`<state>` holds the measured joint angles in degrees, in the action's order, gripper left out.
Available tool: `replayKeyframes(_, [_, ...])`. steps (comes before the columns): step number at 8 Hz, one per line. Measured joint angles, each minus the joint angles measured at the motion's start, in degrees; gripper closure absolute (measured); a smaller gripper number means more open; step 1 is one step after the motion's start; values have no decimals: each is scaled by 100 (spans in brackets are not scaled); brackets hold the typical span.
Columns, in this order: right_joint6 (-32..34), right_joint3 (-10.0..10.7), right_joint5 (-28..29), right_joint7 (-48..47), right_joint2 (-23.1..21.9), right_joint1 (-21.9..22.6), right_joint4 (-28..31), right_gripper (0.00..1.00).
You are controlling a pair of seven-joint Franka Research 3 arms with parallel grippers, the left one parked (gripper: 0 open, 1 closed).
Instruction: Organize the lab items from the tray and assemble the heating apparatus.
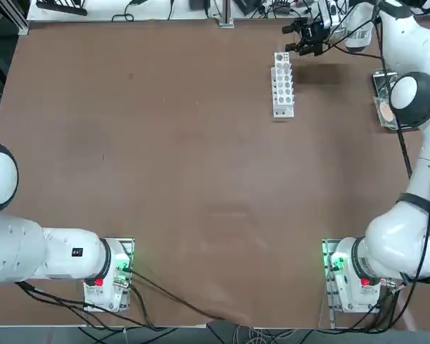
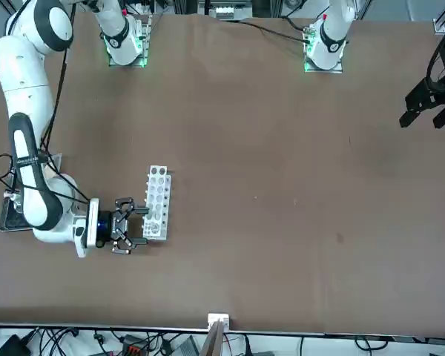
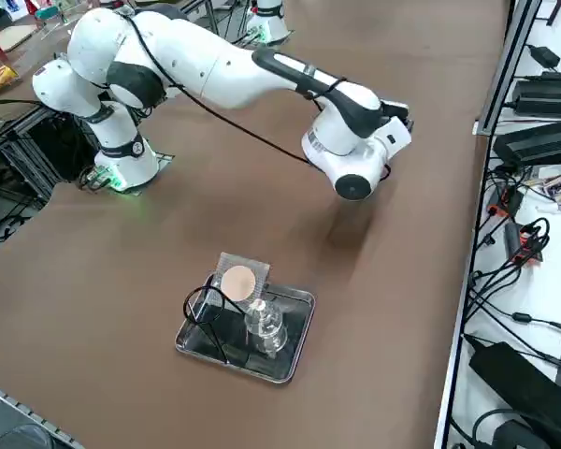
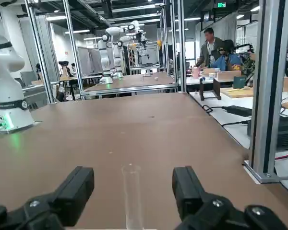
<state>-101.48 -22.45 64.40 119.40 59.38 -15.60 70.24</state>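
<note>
While the right gripper [image 4: 129, 191] is held with jaws apart around a tube [image 4: 132, 196] at the rack [image 2: 157, 202], either could be toppled if clipped.

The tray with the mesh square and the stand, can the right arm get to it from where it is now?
Probably yes. The tray sits uncovered beside the right arm, nothing around it, and the right gripper hangs open and empty at the white rack. The arm must swing back.
</note>
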Motion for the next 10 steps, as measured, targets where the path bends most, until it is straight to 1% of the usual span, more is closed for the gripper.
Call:
replayKeyframes(2, [6,-4,3,-262,-100,-72,-114,0])
replayKeyframes(4, [10,-14,-224,-741,-314,-226,-236,0])
replayKeyframes(6, [74,-41,-779,-1548,-689,-494,-243,0])
replayKeyframes(7, [216,-48,-1113,-2030,-944,-657,-197,0])
replayKeyframes(10, [728,-58,-2410,-3528,-1680,-1081,-138,0])
